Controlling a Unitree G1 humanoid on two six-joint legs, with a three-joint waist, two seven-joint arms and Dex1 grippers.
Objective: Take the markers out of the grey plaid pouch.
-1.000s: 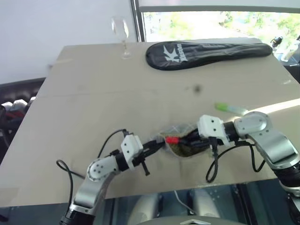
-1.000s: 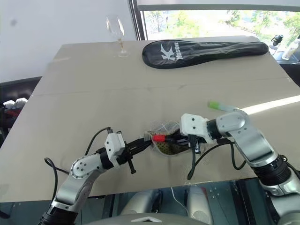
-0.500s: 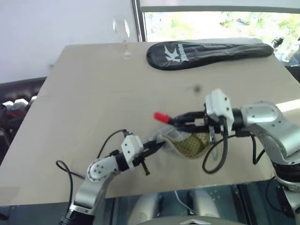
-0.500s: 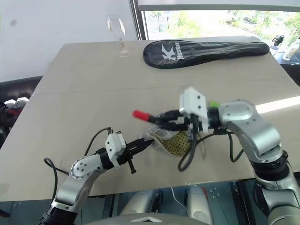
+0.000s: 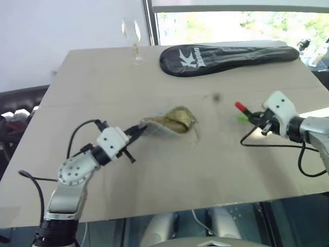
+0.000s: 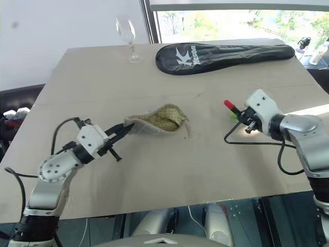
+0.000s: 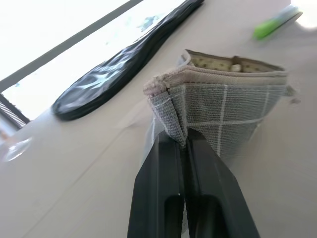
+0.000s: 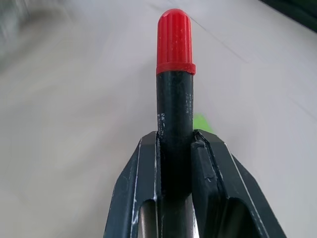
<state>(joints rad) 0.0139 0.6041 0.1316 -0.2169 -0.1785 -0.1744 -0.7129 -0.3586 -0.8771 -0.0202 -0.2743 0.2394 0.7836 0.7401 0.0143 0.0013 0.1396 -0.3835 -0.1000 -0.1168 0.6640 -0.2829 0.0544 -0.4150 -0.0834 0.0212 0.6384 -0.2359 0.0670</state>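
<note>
While the left gripper point(image 7: 184, 144) pinches a corner of the pouch point(image 5: 169, 123), holding it mid-table with its dotted lining showing, the right gripper point(image 8: 174, 141) clamps the dark marker point(image 8: 174, 99), red cap pointing outward, over the table's point(image 5: 154, 175) right side. Beneath it lies the green-capped marker point(image 7: 275, 22), well apart from the pouch.

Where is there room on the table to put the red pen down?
Bare table lies near the front edge, between the grey plaid pouch and the right gripper. It is crowded around the green marker and along the black racket cover.
</note>
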